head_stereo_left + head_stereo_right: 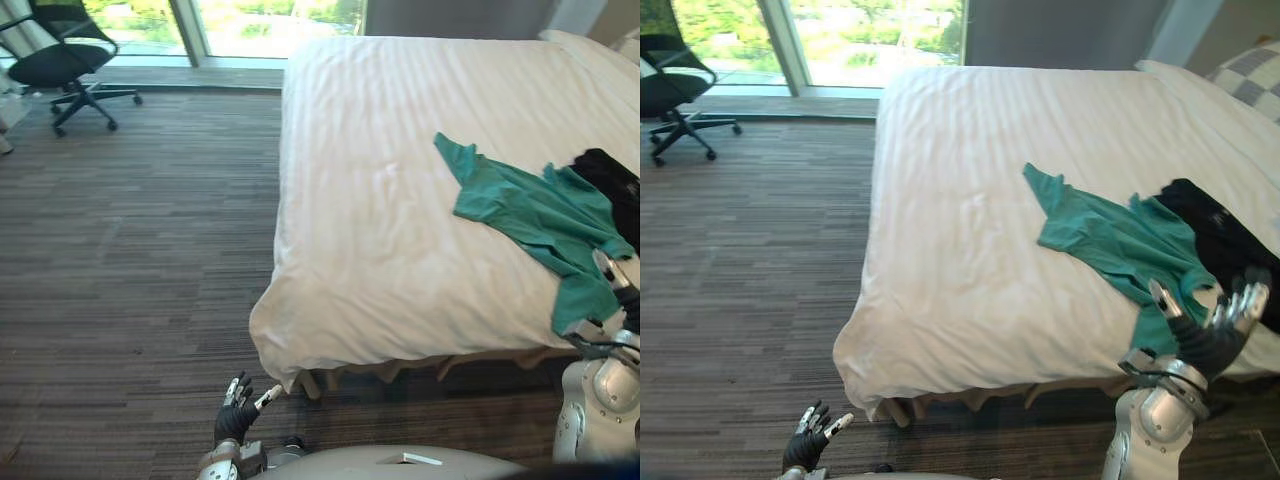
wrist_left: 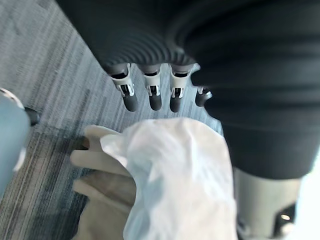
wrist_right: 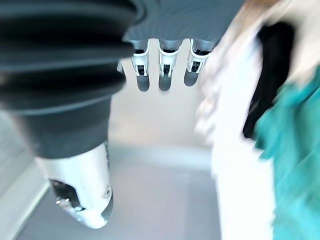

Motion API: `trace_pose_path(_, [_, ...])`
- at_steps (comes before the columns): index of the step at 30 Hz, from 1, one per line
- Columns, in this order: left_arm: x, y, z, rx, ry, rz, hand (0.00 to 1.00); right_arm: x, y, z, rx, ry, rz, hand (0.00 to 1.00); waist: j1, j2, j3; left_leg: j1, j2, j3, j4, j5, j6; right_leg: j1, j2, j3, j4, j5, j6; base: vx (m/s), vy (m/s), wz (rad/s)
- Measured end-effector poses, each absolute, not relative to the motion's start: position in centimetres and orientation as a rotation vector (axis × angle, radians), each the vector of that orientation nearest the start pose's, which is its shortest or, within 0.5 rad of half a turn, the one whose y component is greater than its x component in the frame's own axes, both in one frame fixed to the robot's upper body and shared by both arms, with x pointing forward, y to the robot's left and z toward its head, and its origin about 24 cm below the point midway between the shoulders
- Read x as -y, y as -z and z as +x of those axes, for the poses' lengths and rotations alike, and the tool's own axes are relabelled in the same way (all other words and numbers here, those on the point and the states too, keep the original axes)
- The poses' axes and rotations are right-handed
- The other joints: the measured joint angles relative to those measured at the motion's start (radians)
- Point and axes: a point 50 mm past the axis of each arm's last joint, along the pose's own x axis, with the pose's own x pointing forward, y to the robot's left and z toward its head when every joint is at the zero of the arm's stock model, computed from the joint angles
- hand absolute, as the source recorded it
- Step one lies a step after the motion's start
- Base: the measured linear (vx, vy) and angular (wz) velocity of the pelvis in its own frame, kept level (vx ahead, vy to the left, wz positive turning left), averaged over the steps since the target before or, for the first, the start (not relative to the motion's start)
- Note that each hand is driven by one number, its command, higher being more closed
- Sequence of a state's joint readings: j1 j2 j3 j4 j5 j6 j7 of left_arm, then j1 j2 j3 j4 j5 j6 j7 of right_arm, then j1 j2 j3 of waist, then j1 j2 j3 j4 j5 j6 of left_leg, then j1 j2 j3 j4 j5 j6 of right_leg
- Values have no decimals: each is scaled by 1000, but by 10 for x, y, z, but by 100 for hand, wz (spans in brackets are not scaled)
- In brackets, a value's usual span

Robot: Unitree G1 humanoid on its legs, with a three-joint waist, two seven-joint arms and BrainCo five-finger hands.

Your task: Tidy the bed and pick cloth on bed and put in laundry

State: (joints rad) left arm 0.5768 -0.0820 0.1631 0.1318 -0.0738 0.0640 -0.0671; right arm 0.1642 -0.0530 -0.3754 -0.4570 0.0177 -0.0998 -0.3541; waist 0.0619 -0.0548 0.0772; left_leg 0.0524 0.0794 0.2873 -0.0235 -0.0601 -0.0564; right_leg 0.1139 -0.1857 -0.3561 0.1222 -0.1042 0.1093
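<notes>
At about 10 o'clock in the head views, a black office chair is standing on the dark striped carpet by the window; at about 7 o'clock the left hand is hanging low over the carpet, just off the bed's near corner, its fingers lying straight and apart, gripping nothing; the white bed is taking up the middle and running out towards 1 o'clock, its cover lying mostly smooth; at about 3 o'clock a green cloth is lying spread on the cover, its near end trailing over the bed's edge; a black cloth is lying just beside it, touching its far side; a checked pillow is sitting at about 2 o'clock; at about 4 o'clock the right hand is hovering at the bed's edge by the green cloth's trailing end, its fingers splaying wide, clasping nothing; whether it is touching the cloth I cannot tell.
</notes>
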Motion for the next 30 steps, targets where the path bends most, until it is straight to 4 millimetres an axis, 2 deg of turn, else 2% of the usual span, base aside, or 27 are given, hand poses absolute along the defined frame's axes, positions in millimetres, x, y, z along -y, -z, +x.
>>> trace_pose_path(5, [-194, 89, 66, -754, -302, -156, 0, 231, -154, 215, 569, 490, -105, 100, 31, -8, 4, -73, -23, -104, 48, -11, 18, 2, -17, -93, 0, 10, 15, 93, 8, 60])
trace_pose_path(9, [-196, 83, 68, -722, -308, -163, 0, 215, -157, 243, 580, 355, -113, 100, 58, -26, 18, -110, -42, -180, 76, -16, 26, 20, -24, -153, 1, 18, 22, 114, -6, 62])
trace_pose_path(12, [-196, 78, 79, -682, -282, -139, 0, 178, -158, 271, 568, 172, -90, 100, 81, -26, 27, -133, -48, -227, 85, -16, 27, 18, -19, -170, 7, 34, 18, 125, -10, 43])
trace_pose_path(14, [-196, 75, 90, -648, -270, -130, 0, 161, -161, 277, 581, 89, -78, 100, 100, -23, 58, -142, -46, -251, 102, -16, 28, 15, -17, -189, 41, 36, 16, 121, -33, 39])
trace_pose_path(15, [-196, 73, 96, -629, -279, -140, 0, 152, -161, 279, 581, 49, -67, 100, 103, -16, 75, -142, -41, -271, 106, -15, 29, 7, -18, -196, 79, 35, 15, 107, -39, 47])
trace_pose_path(16, [-195, 71, 103, -608, -286, -151, 0, 144, -162, 280, 586, 16, -60, 100, 106, -1, 91, -143, -28, -291, 108, -14, 31, -8, -22, -200, 119, -8, 3, 80, -41, 56])
trace_pose_path(17, [-197, 67, 114, -561, -313, -165, 0, 129, -162, 279, 595, -45, -24, 100, 110, 1, 107, -165, -20, -319, 116, -14, 31, -31, -3, -205, 48, -70, -14, 42, -50, 57])
trace_pose_path(19, [-203, 61, 126, -508, -351, -166, 0, 115, -163, 278, 603, -91, 26, 100, 115, -19, 139, -199, -35, -339, 148, -14, 31, -59, -3, -211, -55, -25, -35, 21, -100, 56])
trace_pose_path(20, [-205, 57, 135, -477, -377, -185, 0, 107, -161, 276, 594, -118, 46, 100, 115, -27, 164, -234, -52, -366, 185, -20, 22, -68, -8, -247, -70, 15, -20, 18, -176, 58])
trace_pose_path(25, [-194, 57, 135, -468, -410, -242, 0, 74, -140, 267, 507, -240, 73, 100, 125, 15, 205, -288, -12, -405, 204, -29, 7, -109, 24, -294, -38, 7, -32, -2, -80, 21])
trace_pose_path(27, [-193, 54, 136, -455, -405, -242, 0, 65, -132, 265, 470, -272, 93, 100, 122, 25, 214, -315, -10, -400, 210, -29, 6, -145, 15, -294, -11, -2, -40, -7, 40, -10])
trace_pose_path(30, [-192, 52, 140, -434, -398, -245, 0, 48, -114, 262, 386, -325, 113, 100, 124, 36, 265, -329, -16, -374, 237, -29, 6, -182, -19, -294, 60, -30, -46, -33, 63, -16])
